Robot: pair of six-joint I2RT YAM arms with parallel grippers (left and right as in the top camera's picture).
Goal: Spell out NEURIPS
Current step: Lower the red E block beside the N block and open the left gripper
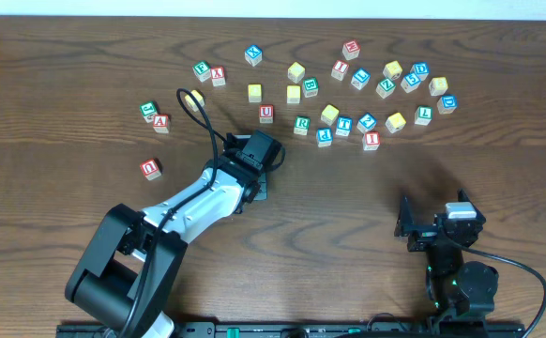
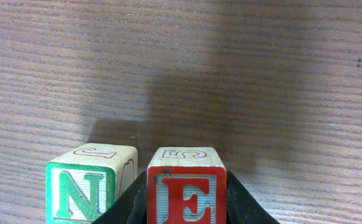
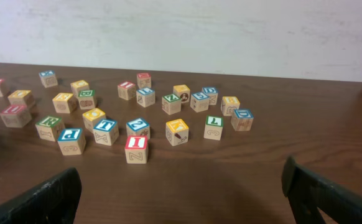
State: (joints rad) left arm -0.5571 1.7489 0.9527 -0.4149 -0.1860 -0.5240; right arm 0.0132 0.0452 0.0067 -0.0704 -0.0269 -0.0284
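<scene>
In the left wrist view the red E cube (image 2: 186, 186) sits between my left gripper's (image 2: 186, 202) black fingers (image 2: 246, 202), which are shut on it. The green N cube (image 2: 84, 186) stands just to its left with a narrow gap between them. From overhead the left gripper (image 1: 254, 155) hides both cubes. Farther back lie the red U (image 1: 266, 114), green R (image 1: 301, 124), blue P (image 1: 325, 137) and red I (image 1: 371, 141). My right gripper (image 1: 437, 230) is open and empty at the front right. It faces the red I (image 3: 136, 149) and blue P (image 3: 71, 140).
Several other letter cubes are scattered across the back of the table, some with yellow faces (image 1: 254, 92). A second red U cube (image 1: 150, 168) and a green and red pair (image 1: 155, 115) lie to the left. The left arm's cable (image 1: 203, 117) loops above the table.
</scene>
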